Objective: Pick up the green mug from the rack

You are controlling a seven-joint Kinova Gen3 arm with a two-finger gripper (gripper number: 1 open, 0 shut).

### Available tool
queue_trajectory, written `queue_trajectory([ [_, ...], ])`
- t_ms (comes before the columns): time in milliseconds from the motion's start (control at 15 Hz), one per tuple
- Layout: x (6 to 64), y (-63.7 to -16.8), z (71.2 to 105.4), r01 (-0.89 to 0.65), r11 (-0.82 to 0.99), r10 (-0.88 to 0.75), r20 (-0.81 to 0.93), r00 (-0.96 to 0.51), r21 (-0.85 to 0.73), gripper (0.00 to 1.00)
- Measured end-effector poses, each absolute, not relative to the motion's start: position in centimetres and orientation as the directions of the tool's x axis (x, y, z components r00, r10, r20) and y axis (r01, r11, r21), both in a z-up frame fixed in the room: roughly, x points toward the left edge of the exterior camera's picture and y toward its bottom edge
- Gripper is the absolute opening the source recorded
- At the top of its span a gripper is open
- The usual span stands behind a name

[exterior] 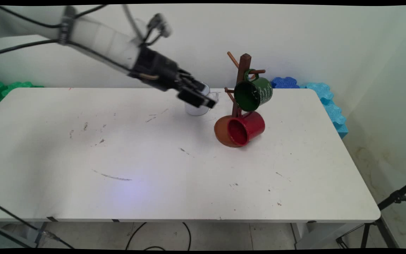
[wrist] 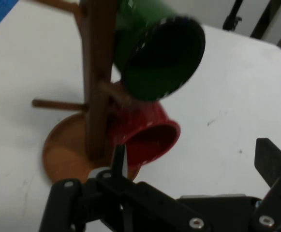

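— What is seen of the gripper (exterior: 199, 97)?

— It is seen over the far middle of the white worktop (exterior: 153, 169), carried in from the upper left by the white arm (exterior: 97, 38) with black cables (exterior: 19, 46) hung from it. In the hand view its two fingers (wrist: 272, 162) are spread wide apart with nothing between them, so it is released.

— What is found nearest to it?

— A white mug (exterior: 196, 107) is stood upright on the worktop just behind and below the gripper, and is partly hidden by it in the main view. Whether the mug is touched cannot be told.

— And just beside that?

— A brown wooden mug tree (exterior: 242, 76) is set to the right of the white mug, on a round brown base (exterior: 222, 133). A green mug (exterior: 254, 92) is hung by its handle from an upper peg, tilted, with its dark opening turned towards the camera. A red mug (exterior: 245, 127) is hung lower, on its side, with its rim close to the base. In the hand view the post (wrist: 97, 72), the green mug (wrist: 159, 53) and the red mug (wrist: 142, 133) are all faced by the gripper.

— What else is shown?

— Blue foam blocks (exterior: 324, 102) are laid along the far right edge of the worktop, green foam blocks (exterior: 4, 88) at the far left, and a black tripod (exterior: 382, 218) is stood on the floor at the lower right.
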State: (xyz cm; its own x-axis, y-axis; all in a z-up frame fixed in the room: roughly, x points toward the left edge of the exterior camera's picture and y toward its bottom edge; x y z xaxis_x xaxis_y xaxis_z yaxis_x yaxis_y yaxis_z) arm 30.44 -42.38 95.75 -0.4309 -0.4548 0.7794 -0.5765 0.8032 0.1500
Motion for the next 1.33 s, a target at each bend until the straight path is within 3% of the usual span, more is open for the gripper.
queue_trajectory([
  [600,19.8,-42.6,96.3,-0.631,0.741,-0.551,0.744,-0.377,0.229,1.0],
  [1333,15.0,-41.7,94.7,-0.731,0.653,-0.593,0.733,-0.332,0.197,1.0],
])
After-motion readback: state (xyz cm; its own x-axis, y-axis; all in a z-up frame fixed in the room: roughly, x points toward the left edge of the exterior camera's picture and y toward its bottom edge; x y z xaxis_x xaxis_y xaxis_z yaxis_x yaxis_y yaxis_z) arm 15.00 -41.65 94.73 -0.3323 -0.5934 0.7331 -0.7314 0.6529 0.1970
